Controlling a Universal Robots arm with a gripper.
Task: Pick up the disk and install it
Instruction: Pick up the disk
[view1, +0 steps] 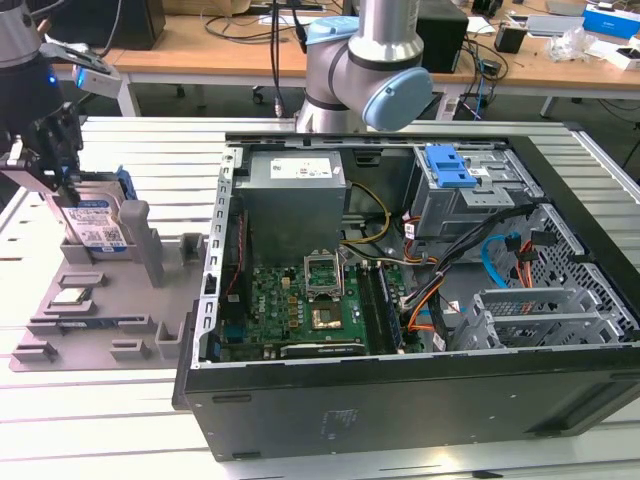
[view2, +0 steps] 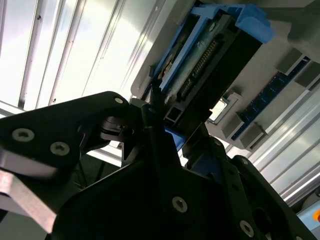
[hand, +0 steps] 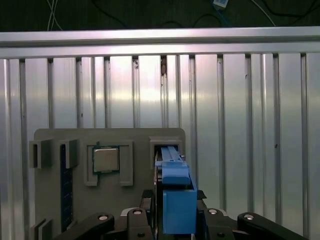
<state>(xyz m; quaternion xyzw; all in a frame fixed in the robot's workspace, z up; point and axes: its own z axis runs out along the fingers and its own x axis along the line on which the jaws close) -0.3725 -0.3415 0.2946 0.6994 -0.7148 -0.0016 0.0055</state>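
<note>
**Fig.** The claw (hand: 175, 200) straddles the disk (view1: 97, 222). Its 2 fingers lie against the blue rails with no gap showing in the first wrist view, so read it as pinching the disk. The disk stands on edge in a slot of the grey tray (view1: 100, 335). The tray sits on the table (view1: 100, 425) at the exterior view's left, right beside the open computer case (view1: 400, 385).

**Hazards for you to watch:**
- (a) The hold sits near 1 edge of the disk. A lift not aligned with the slot could wedge the disk against the slot walls or drag the tray along.
- (b) The plastic rails look smooth. A weak pinch could let the disk tilt or drop.
- (c) The chip (view1: 68, 296) lies in a pocket near the slot, and a jolted tray could unseat it.
- (d) Cables (view1: 487, 262) crowd the case beside the drive cage (view1: 470, 200) and could snag a carried disk.

**Count:** 1 claw, 1 disk, 1 chip, 1 tray, 1 case, 1 blue-latched drive cage.
</note>
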